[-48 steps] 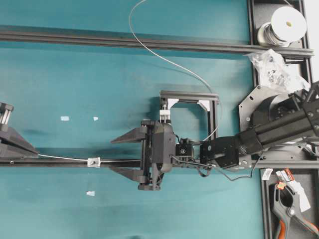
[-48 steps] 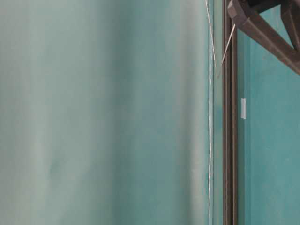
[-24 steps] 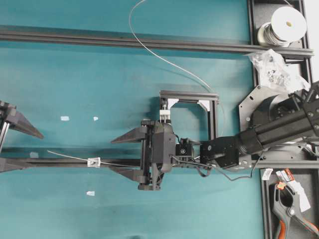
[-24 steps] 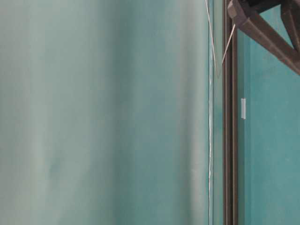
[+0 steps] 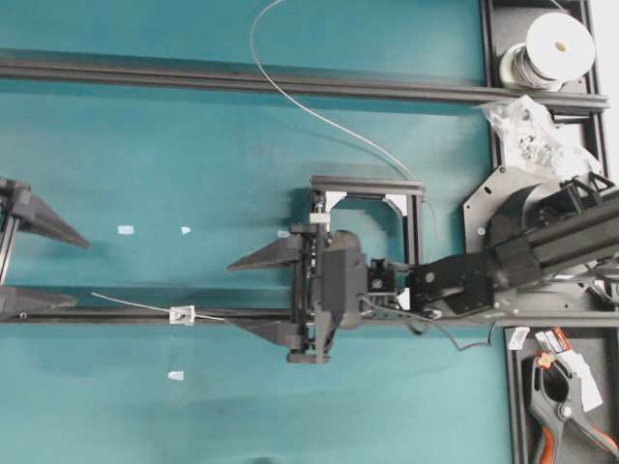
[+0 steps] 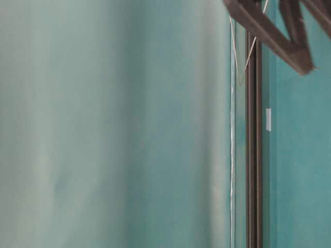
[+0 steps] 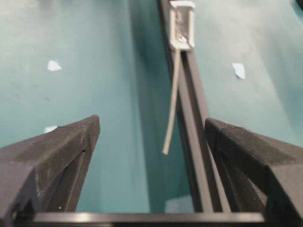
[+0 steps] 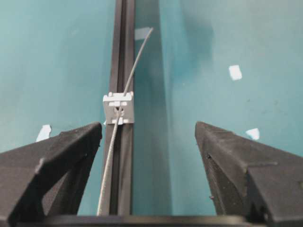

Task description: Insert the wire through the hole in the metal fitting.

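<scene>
The metal fitting point(image 5: 181, 314) sits on the long black rail point(image 5: 116, 315). The wire point(image 5: 319, 114) curves down from the top of the table and passes through the fitting's hole. Its free end point(image 5: 126, 302) sticks out to the left, touching nothing. In the left wrist view, the wire end point(image 7: 171, 109) hangs loose from the fitting point(image 7: 182, 26), between the fingers of my open left gripper point(image 7: 151, 127), also at the overhead left edge point(image 5: 81, 273). My right gripper point(image 5: 232, 295) is open and empty. In its wrist view the wire point(image 8: 110, 161) runs into the fitting point(image 8: 118, 108) ahead of the gripper point(image 8: 148, 127).
A second black rail point(image 5: 242, 79) crosses the back. A square black frame point(image 5: 368, 186) with a white-and-silver block point(image 5: 319, 218) stands behind the right gripper. Tape scraps point(image 5: 126, 230) lie on the teal mat. A wire spool point(image 5: 556, 43), plastic bag point(image 5: 537, 135) and clamp point(image 5: 556, 406) lie at the right.
My left gripper has opened and let go of the wire end, which now rests free left of the fitting. The right gripper has drawn back to the right.
</scene>
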Action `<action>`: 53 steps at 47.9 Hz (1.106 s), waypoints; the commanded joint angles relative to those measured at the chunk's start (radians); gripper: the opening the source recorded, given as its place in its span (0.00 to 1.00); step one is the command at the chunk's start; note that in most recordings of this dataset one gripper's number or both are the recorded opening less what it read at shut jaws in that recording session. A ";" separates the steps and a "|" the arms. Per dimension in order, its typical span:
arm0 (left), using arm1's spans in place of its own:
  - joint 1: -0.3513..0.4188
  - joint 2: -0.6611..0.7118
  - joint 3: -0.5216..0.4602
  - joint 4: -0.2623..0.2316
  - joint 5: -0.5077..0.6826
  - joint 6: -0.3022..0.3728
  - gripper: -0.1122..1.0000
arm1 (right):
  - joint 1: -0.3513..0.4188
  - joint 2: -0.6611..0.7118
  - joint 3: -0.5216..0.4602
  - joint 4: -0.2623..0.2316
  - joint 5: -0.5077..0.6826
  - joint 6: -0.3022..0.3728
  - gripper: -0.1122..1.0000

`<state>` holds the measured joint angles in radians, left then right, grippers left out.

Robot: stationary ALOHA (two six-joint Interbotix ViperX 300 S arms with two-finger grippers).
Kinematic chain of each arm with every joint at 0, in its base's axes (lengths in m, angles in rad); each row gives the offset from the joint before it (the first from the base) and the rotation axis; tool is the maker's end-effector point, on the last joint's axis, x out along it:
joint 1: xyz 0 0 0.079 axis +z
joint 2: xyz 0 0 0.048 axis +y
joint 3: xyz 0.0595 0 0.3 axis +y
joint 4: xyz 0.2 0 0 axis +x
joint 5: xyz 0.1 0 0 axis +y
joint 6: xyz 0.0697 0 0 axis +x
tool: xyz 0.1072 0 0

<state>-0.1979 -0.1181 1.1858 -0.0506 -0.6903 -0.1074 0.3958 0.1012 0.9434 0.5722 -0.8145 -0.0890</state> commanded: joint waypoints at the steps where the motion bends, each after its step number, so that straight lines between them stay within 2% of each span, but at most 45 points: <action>1: 0.021 -0.029 -0.003 0.003 -0.006 0.002 0.76 | -0.014 -0.055 0.008 -0.002 -0.006 -0.011 0.90; 16: 0.057 -0.089 0.021 0.003 -0.012 0.057 0.76 | -0.071 -0.141 0.084 -0.002 -0.018 -0.041 0.90; 30: 0.107 -0.163 0.052 0.005 -0.028 0.071 0.76 | -0.092 -0.232 0.163 -0.002 -0.066 -0.063 0.90; 53: 0.115 -0.183 0.055 0.005 -0.029 0.072 0.76 | -0.103 -0.256 0.181 -0.002 -0.072 -0.066 0.90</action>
<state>-0.0859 -0.2899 1.2471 -0.0491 -0.7087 -0.0368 0.2945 -0.1411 1.1321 0.5722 -0.8759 -0.1519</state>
